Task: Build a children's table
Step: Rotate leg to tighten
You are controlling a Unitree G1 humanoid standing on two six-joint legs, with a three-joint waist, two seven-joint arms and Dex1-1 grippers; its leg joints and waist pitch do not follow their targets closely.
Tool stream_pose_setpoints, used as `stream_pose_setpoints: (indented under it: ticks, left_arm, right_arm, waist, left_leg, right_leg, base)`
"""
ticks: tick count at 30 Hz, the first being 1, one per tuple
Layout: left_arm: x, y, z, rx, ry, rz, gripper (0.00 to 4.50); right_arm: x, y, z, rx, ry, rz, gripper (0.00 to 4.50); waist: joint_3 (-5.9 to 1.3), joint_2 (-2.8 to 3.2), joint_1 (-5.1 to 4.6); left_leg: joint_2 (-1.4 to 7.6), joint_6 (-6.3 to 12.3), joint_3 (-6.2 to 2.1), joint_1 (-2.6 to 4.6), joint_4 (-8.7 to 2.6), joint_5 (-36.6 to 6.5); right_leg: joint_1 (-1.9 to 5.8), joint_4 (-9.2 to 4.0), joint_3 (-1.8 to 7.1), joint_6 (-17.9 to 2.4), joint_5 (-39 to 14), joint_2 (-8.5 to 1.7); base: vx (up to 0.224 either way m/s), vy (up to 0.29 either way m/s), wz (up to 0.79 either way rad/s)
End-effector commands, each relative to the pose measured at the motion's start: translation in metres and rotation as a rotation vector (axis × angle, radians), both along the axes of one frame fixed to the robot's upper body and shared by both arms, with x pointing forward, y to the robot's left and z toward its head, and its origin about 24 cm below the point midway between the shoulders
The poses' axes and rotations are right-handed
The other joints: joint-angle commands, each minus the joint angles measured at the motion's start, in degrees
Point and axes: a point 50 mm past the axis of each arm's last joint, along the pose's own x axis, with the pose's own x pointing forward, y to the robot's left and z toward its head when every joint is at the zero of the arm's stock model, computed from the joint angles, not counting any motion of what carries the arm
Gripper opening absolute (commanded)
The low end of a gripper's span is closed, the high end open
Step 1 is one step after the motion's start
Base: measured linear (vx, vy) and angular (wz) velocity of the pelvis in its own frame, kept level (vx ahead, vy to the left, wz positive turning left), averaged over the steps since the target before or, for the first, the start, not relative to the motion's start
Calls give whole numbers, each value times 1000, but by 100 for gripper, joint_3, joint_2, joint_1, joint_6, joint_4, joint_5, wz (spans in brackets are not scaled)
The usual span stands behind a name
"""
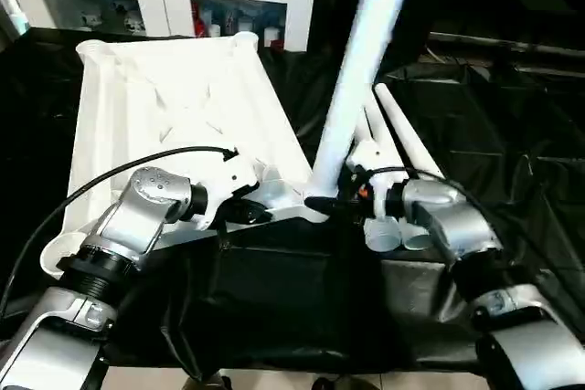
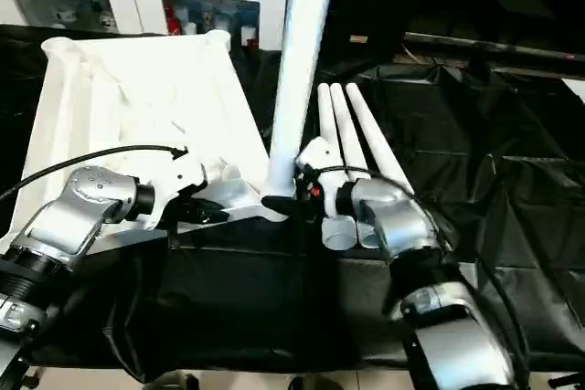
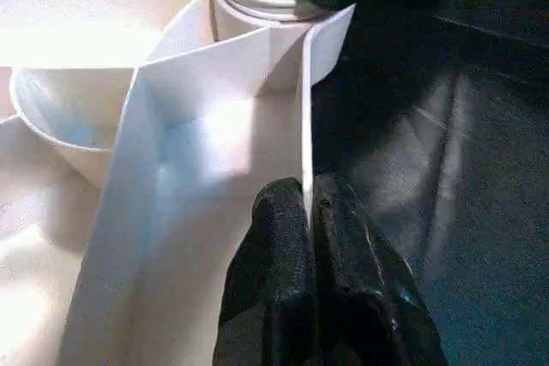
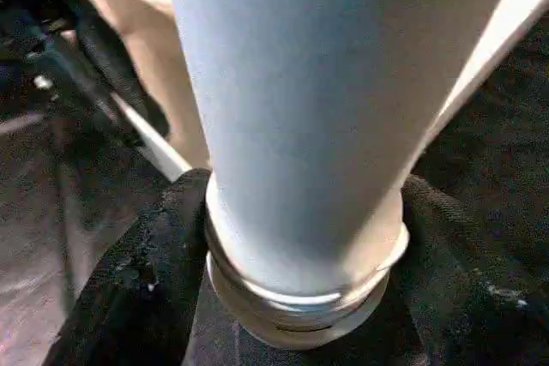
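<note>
White leg seated at near corner socket

Head views: top [image 1: 174, 107] lies underside-up on black sheet [image 1: 512, 134]; leg [image 1: 361, 70] stands tilted in its near right corner, three spares [image 2: 352, 143] beside.

Left wrist: left gripper [image 3: 309, 212] pinches top's rim.

Right wrist: right gripper [image 4: 300, 237] straddles leg's base, fingers [image 4: 146, 263] touching it.

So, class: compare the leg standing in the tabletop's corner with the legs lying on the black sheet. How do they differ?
The standing leg rises steeply, slightly tilted, from the tabletop's near corner socket; the three spare legs lie flat, side by side, on the black sheet. The right tool has a finger on each side of the standing leg's base; nothing holds the spare legs. The standing leg's threaded end meets the socket; the spare legs' near ends show as open tubes. All are long white tubes.
</note>
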Motion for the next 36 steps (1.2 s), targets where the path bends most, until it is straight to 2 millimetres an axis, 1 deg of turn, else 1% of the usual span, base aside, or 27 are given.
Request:
stream_pose_setpoints:
  ticks: [1,2,3,4,5,6,8,9,10,12,13,16,17,18,19,21,23,24,25,26,27,28,29,32,34,35,36]
  left_arm:
    - [2,-4,-10,20,15,59,0]
    - [5,-6,-10,10,6,104,0]
    - [10,-12,-11,-8,-5,167,0]
    - [10,-13,-12,-12,-7,181,0]
    - [14,-20,-14,-24,-12,237,0]
    - [15,-24,-15,-27,-14,265,0]
    - [18,-38,-20,-37,-19,346,0]
    - [18,-42,-21,-40,-15,360,0]
    - [18,-44,-21,-42,-15,363,0]
    - [18,-63,-22,-52,-20,373,0]
    - [18,-68,-22,-52,-28,375,0]
    - [19,-72,-21,-55,-38,376,0]
    - [19,-73,-21,-56,-41,375,0]
    - [19,-73,-20,-54,-45,367,0]
    - [19,-72,-20,-55,-46,364,0]
    - [19,-70,-19,-61,-48,339,0]
    - [18,-66,-18,-69,-43,326,0]
    - [16,-62,-17,-75,-42,296,0]
    - [16,-60,-17,-75,-39,291,0]
    - [15,-58,-17,-77,-37,278,0]
    - [13,-53,-18,-82,-30,256,0]
    - [12,-49,-18,-82,-26,241,0]
    - [10,-46,-18,-80,-24,222,0]
    - [7,-38,-18,-73,-12,190,0]
    - [3,-30,-17,-77,14,144,0]
    - [3,-29,-17,-78,15,141,0]
    - [-1,-27,-15,-92,24,84,0]
  right_arm:
    - [3,-5,-8,-4,30,-122,281]
    - [4,-4,-12,8,51,-177,280]
    - [5,1,-19,32,88,-268,278]
    - [5,2,-20,37,96,-288,278]
    - [7,8,-27,62,134,-389,278]
    - [8,12,-29,74,155,-442,277]
    - [10,26,-36,111,217,-567,277]
    - [10,30,-37,125,234,-595,277]
    - [10,32,-37,129,239,-603,277]
    - [12,51,-35,162,264,-628,277]
    - [13,57,-33,151,252,-625,277]
    - [14,63,-28,147,220,-598,277]
    - [15,65,-26,154,210,-593,333]
    - [17,65,-24,163,203,-592,333]
    - [17,65,-23,163,197,-589,353]
    - [19,63,-19,159,166,-575,364]
    - [22,59,-15,142,114,-552,375]
    - [25,51,-11,134,80,-534,375]
    - [25,48,-10,133,70,-527,375]
    - [26,44,-8,130,56,-511,375]
    - [27,35,-5,119,32,-476,375]
    - [27,29,-4,105,18,-452,375]
    - [27,23,-3,87,3,-429,375]
    - [26,8,-1,39,-25,-366,375]
    - [22,-7,1,-11,-39,-271,375]
    - [22,-7,1,-13,-39,-267,375]
    - [19,-14,3,-25,-41,-202,375]
  waist:
    - [-395,22,8]
    - [-387,21,-4]
    - [-375,28,-10]
    - [-369,43,-24]
    - [-374,30,-31]
    - [-365,57,-41]
    - [-354,42,-64]
    - [-344,57,-87]
    - [-338,51,-82]
    - [-340,56,-97]
    - [-343,44,-98]
    - [-356,58,-95]
    - [-359,57,-93]
    - [-360,57,-95]
    - [-359,59,-98]
    - [-358,55,-129]
    - [-364,47,-136]
    - [-369,44,-135]
    - [-386,40,-133]
    - [-394,43,-124]
    - [-394,40,-102]
    - [-394,40,-102]
    - [-394,33,-88]
    - [-401,42,-60]
    - [-402,47,-39]
    - [-407,43,-32]
    - [-418,45,-19]
  left_leg:
    - [275,-61,-132,114,-400,-1345]
    - [273,-83,-133,109,-404,-1395]
    - [276,-151,-144,132,-418,-1521]
    - [276,-187,-144,134,-420,-1594]
    - [278,-245,-168,141,-427,-1723]
    - [267,-283,-181,148,-424,-1860]
    - [253,-334,-203,164,-427,-2066]
    - [250,-335,-209,195,-419,-2245]
    - [232,-323,-211,232,-408,-2376]
    - [239,-315,-230,225,-412,-2470]
    - [238,-313,-234,237,-410,-2520]
    - [245,-292,-246,213,-435,-2540]
    - [252,-277,-250,197,-456,-2489]
    - [252,-276,-249,186,-463,-2484]
    - [254,-274,-250,188,-467,-2504]
    - [250,-277,-259,169,-473,-2568]
    - [242,-236,-249,163,-464,-2496]
    - [246,-202,-244,150,-461,-2400]
    - [250,-168,-236,115,-460,-2242]
    - [258,-157,-235,108,-463,-2156]
    - [261,-91,-195,108,-447,-1969]
    - [261,-91,-195,108,-447,-1969]
    - [259,-38,-187,88,-444,-1872]
    - [270,3,-162,98,-434,-1694]
    - [276,14,-157,93,-432,-1594]
    - [285,27,-154,81,-429,-1551]
    - [278,47,-151,76,-426,-1453]
  right_leg:
    - [254,-436,335,-1142,-1772,-408]
    - [246,-448,336,-1104,-1875,-404]
    - [219,-483,335,-1034,-2100,-401]
    - [205,-491,340,-1022,-2191,-405]
    - [208,-513,324,-953,-2390,-413]
    - [183,-537,315,-911,-2584,-424]
    - [184,-586,285,-754,-2913,-420]
    - [143,-625,272,-666,-3139,-418]
    - [111,-676,254,-558,-3344,-412]
    - [115,-696,232,-469,-3441,-419]
    - [105,-718,219,-418,-3479,-421]
    - [138,-721,200,-384,-3349,-422]
    - [153,-709,202,-411,-3213,-423]
    - [155,-701,206,-438,-3138,-425]
    - [154,-697,209,-451,-3117,-429]
    - [160,-696,203,-474,-3124,-434]
    - [161,-701,213,-489,-3132,-446]
    - [170,-697,223,-512,-3077,-453]
    - [195,-665,240,-553,-2906,-452]
    - [200,-648,244,-589,-2792,-453]
    - [188,-618,266,-695,-2479,-436]
    - [188,-618,266,-695,-2479,-436]
    - [205,-607,266,-746,-2391,-433]
    - [204,-586,279,-844,-2247,-428]
    - [216,-552,281,-920,-2063,-416]
    - [234,-521,285,-959,-1933,-411]
    - [246,-497,287,-1018,-1788,-410]
  base:
    - [0,0,0]
    - [0,0,0]
    - [0,0,0]
    - [0,0,0]
    - [0,0,0]
    - [0,0,0]
    - [0,0,0]
    - [0,0,0]
    - [0,0,0]
    - [0,0,0]
    - [0,0,0]
    - [0,0,0]
    - [0,0,0]
    - [0,0,0]
    - [0,0,0]
    - [0,0,0]
    - [0,0,0]
    - [0,0,0]
    - [0,0,0]
    - [0,0,0]
    - [0,0,0]
    - [0,0,0]
    - [0,0,0]
    - [0,0,0]
    - [0,0,0]
    - [0,0,0]
    - [0,0,0]
